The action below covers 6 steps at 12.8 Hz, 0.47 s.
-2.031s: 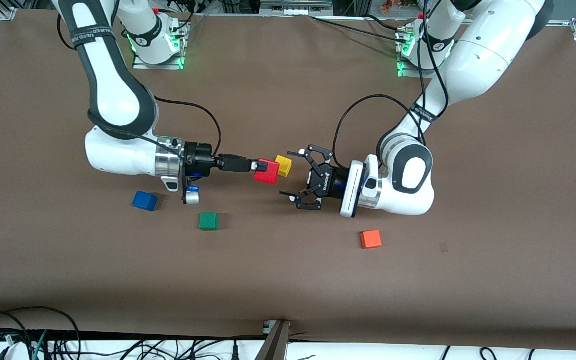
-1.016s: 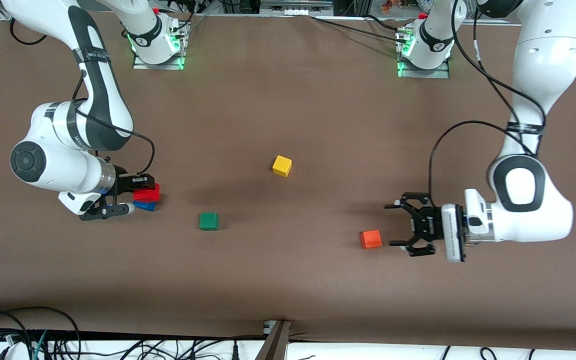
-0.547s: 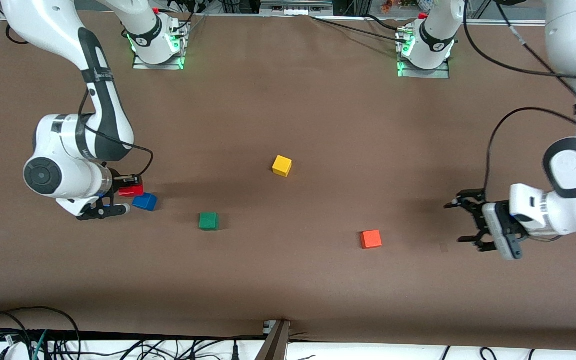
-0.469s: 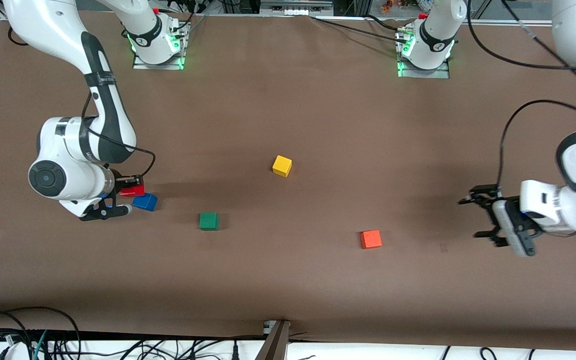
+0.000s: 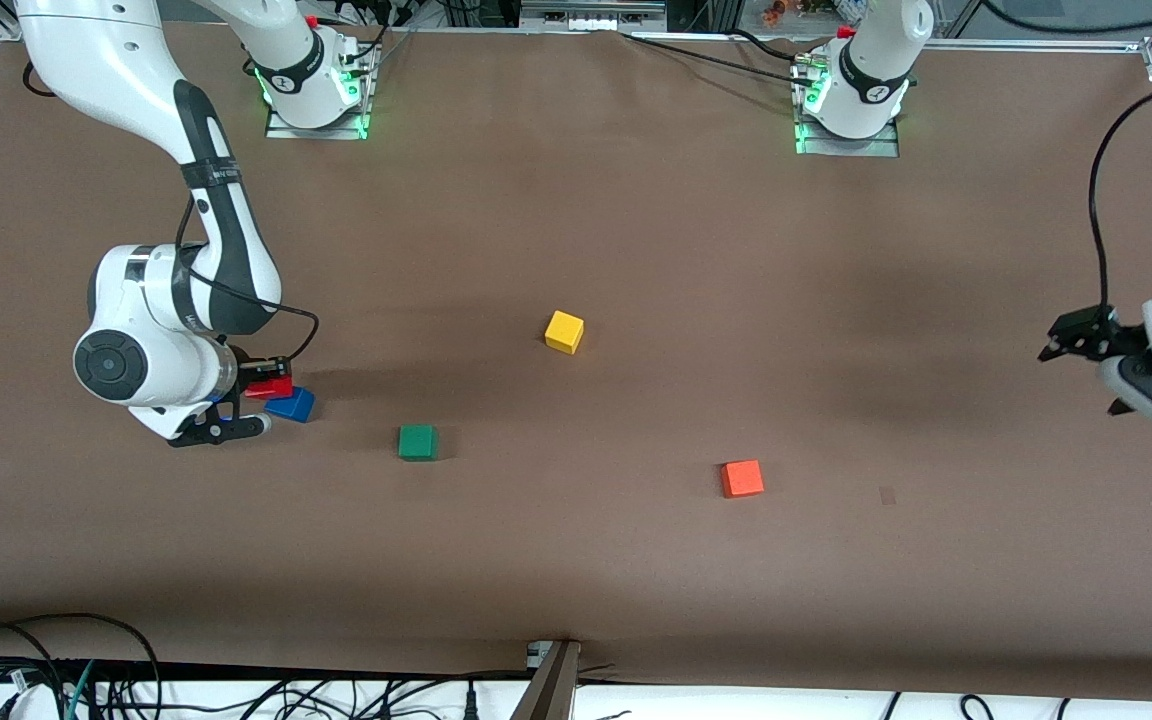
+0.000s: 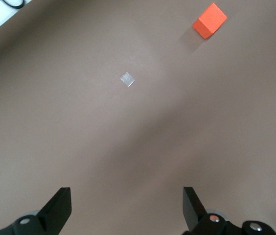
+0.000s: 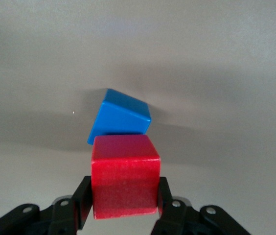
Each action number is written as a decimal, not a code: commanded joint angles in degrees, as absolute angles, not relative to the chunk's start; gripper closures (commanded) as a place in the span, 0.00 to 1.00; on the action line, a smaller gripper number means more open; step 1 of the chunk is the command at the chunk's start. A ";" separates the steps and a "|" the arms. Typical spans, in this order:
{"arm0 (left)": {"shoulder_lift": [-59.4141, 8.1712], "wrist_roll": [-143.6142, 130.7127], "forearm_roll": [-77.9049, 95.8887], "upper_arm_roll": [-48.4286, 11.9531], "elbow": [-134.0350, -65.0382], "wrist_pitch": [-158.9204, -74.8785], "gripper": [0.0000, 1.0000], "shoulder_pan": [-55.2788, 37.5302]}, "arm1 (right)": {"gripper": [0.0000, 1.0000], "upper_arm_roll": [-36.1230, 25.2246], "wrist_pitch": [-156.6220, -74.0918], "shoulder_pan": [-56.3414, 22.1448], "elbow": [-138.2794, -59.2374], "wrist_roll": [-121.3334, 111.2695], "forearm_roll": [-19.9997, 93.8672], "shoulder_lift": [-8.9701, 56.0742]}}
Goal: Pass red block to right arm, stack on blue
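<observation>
While the right gripper (image 5: 271, 386) clamps one red block (image 7: 124, 178) (left gripper (image 6: 128, 210) agape) — five cubes.

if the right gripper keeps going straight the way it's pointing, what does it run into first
Probably the small matte blue cube. The right gripper, shut on the small matte red cube, points at it in the right wrist view; whether the red cube clears its top is unclear.

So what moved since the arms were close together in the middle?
The right gripper carried the red block from the middle toward the right arm's end of the table, over to the blue block, and is still shut on it. The left gripper, open and empty, pulled back to the left arm's end. The blue, green, yellow and orange blocks stayed put.
</observation>
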State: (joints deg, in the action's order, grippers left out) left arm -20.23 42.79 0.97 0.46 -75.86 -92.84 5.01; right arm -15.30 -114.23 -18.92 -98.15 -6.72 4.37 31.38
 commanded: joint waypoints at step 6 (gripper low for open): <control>-11.25 16.01 -5.53 -1.84 -79.45 -86.23 0.00 0.79 | 0.77 -15.38 -117.51 -19.34 -97.65 -6.42 2.90 32.52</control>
